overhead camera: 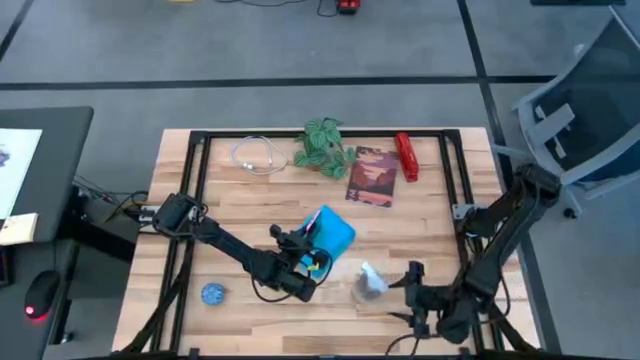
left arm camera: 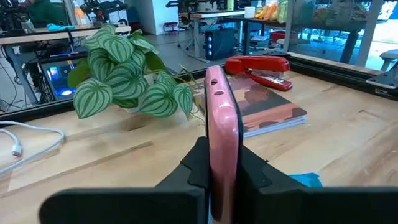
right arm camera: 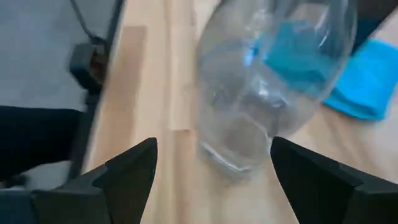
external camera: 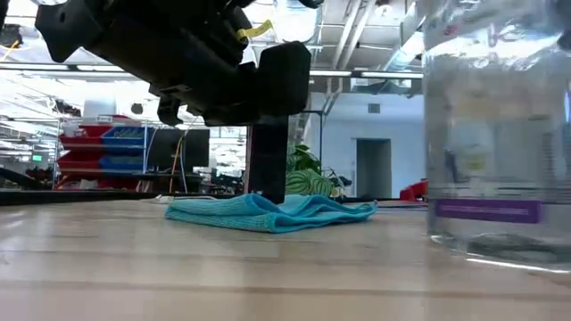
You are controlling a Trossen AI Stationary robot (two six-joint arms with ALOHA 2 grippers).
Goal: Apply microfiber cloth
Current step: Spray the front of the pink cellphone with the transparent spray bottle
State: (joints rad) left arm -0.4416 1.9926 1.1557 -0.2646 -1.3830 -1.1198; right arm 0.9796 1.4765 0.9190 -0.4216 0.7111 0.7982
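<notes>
The sky-blue microfiber cloth [overhead camera: 335, 228] lies crumpled on the wooden table near its middle, also seen in the low view [external camera: 303, 212]. My left gripper [overhead camera: 308, 248] is at the cloth's near left corner, shut on a phone in a pink case [left arm camera: 221, 118]. The low view shows the phone as a dark upright slab [external camera: 268, 160] with its lower end on the cloth. My right gripper [overhead camera: 408, 285] is open near the table's front right. Its fingers point at a clear plastic bottle [right arm camera: 261, 93] just beyond their tips, without touching it. My left gripper pinches the phone's two flat faces between its two fingers, at the end nearest the wrist [left arm camera: 221, 163]. The phone's pink edge faces the wrist camera. In the low view the phone points down below the gripper, and its lower end [external camera: 268, 194] rests on the cloth.
At the table's back are a striped-leaf plant [overhead camera: 323, 145], a book [overhead camera: 372, 176], a red stapler [overhead camera: 406, 156] and a white cable [overhead camera: 255, 155]. A small blue ball [overhead camera: 211, 293] lies front left. A black frame [overhead camera: 300, 133] runs around the tabletop.
</notes>
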